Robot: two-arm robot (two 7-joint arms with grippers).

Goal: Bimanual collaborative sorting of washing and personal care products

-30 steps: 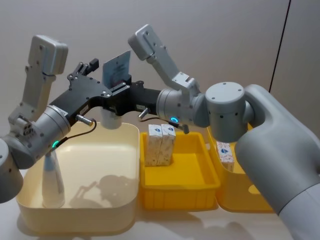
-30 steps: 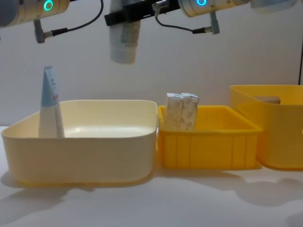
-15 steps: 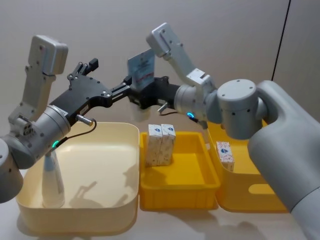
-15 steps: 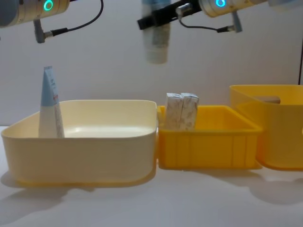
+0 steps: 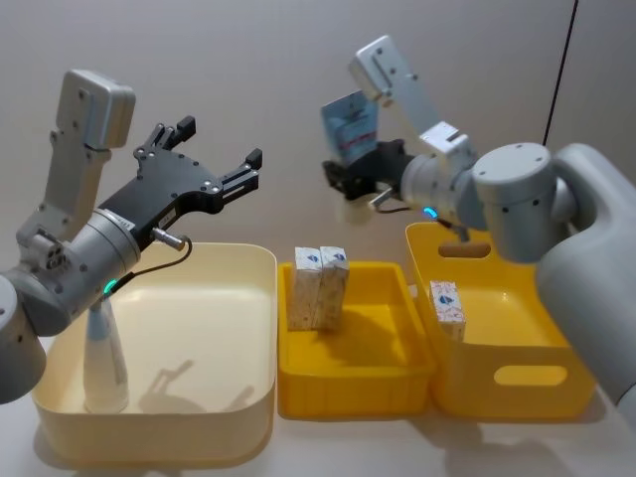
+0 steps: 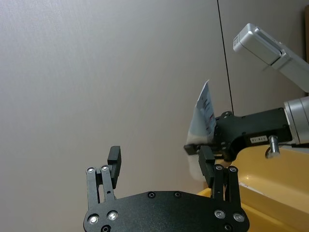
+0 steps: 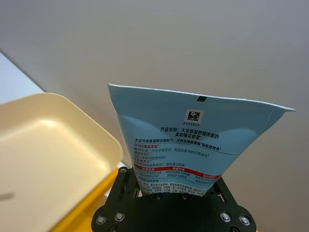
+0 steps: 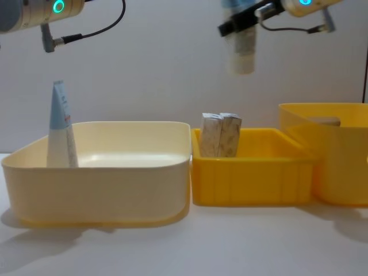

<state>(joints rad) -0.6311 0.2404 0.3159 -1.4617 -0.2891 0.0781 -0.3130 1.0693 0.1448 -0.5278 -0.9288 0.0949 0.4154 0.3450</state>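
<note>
Nearest, three bins stand in a row on the counter (image 8: pixel 184 247): a wide cream bin (image 5: pixel 199 417) on the robot's left, a low yellow bin (image 5: pixel 358 383) in the middle and a taller yellow bin (image 5: pixel 497 383) on the right. One pale-blue tapered tube (image 5: pixel 102 358) stands upright, cap down, against the left wall of the cream bin. Two cream cartons (image 5: pixel 318 286) stand upright, side by side and touching, at the back left of the middle bin. One more carton (image 5: pixel 447 308) with red and blue print leans against the left inner wall of the taller bin.

Farther back and higher, the left gripper (image 5: pixel 204 159) hangs above the cream bin's rear edge with its fingers spread wide apart, holding nothing. The right gripper (image 5: pixel 350 179) hangs above the middle yellow bin, fingers closed on the lower body of one blue-topped tube (image 5: pixel 348 124), held upright. In the chest view its whitish cap end (image 8: pixel 240 54) hangs below the fingers, well above the bins.
</note>
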